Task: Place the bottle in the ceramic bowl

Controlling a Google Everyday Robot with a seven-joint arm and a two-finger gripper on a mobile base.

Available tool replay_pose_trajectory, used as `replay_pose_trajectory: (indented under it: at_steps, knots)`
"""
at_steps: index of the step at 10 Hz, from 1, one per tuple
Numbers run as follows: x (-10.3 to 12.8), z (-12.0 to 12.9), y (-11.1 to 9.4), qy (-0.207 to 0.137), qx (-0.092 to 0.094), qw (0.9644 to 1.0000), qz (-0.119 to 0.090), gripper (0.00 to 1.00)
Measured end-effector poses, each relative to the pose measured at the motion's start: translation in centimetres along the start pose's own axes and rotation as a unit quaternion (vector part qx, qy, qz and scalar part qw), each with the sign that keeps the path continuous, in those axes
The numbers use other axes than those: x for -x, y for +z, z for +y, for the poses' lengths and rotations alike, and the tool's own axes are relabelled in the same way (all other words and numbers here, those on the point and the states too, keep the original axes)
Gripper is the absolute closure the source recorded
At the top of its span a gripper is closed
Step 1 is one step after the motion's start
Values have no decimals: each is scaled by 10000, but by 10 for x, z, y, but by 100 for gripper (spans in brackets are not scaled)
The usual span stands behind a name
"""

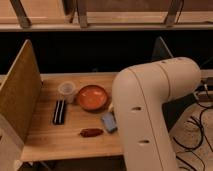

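End effector hidden behind white arm, centre frame, just right of bowl; grip state cannot be told. Pale sliver at arm's edge, above blue block: possibly bottle, unsure. Bowl looks empty. Likely grasp step; next calls for firm hold, then lift over rim.

The big white arm covers the right part of the wooden table, and the gripper is somewhere behind it, out of sight. The bottle is hidden too. The arm partly covers the blue block. The bottom edge cuts the arm off.
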Motion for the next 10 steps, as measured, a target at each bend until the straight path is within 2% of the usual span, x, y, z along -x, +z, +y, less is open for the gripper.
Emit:
replay_pose_trajectory:
  at_steps: [2,3,4,5,7,9,10]
  knots:
    - [4,-6,-1,113,54,9999,21,76]
    - [7,-11,-6,185,79,9998,-34,84]
    - [14,-15,-19,249,134,9994,-179,95]
    - [21,-16,-37,281,191,9987,-371,100]
    - [29,-14,-70,240,288,9969,-691,100]
    - [35,12,-103,-97,421,9937,-1031,100]
    - [39,30,-120,-338,483,9909,-1207,100]
